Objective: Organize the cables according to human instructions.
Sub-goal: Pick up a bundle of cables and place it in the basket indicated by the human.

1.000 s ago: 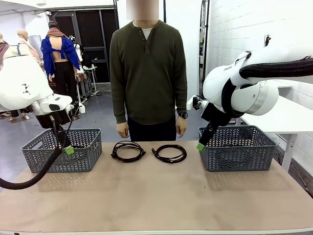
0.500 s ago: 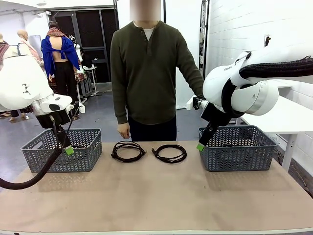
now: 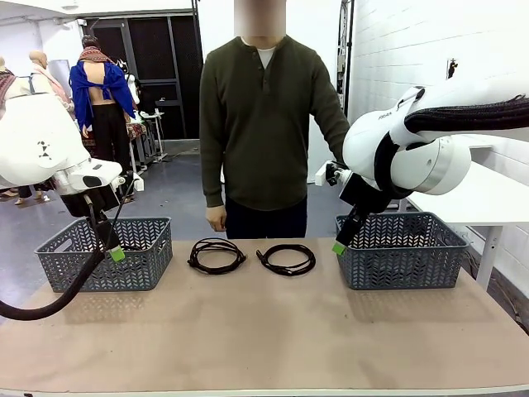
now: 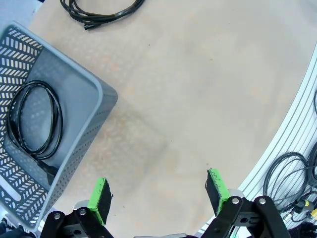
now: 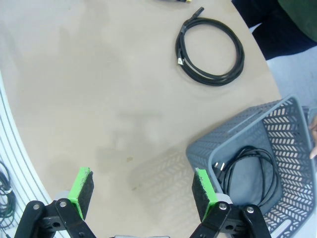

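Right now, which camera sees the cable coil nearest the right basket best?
The right wrist view: it looks down on the cable coil, its whole loop clear. The front view shows the cable coil whole too, but farther off and flattened.

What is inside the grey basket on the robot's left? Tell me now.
One coiled black cable lies flat on the floor of the left basket, its plug by the wall. Part of the basket runs past the picture's edge, so anything there cannot be seen.

The left tool [image 4: 157,187] and right tool [image 5: 142,187] hover, jaws apart.
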Robot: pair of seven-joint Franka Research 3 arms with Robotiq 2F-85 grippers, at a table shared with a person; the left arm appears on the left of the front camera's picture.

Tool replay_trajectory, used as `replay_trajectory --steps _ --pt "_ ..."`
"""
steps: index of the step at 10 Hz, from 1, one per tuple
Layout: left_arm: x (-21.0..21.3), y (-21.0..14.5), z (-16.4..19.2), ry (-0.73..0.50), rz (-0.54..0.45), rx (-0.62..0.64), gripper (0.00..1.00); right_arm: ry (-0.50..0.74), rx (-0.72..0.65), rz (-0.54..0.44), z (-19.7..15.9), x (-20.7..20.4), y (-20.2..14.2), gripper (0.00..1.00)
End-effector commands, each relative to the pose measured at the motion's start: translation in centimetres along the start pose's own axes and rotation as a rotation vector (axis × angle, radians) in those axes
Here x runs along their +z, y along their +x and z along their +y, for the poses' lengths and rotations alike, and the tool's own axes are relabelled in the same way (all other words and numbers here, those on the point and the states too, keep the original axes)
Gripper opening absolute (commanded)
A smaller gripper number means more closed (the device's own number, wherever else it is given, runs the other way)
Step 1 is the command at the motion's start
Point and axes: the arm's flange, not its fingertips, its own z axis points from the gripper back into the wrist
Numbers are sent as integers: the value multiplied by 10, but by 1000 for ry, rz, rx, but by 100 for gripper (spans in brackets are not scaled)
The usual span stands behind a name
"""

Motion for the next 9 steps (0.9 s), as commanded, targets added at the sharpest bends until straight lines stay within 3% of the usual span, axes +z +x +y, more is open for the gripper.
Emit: replay_trajectory --steps 1,9 --pt "1 0 0 -2 5 1 100 -2 -5 3 0 -1 -1 100" --pt "1 0 0 -2 5 1 100 -2 -5 3 0 -1 -1 100"
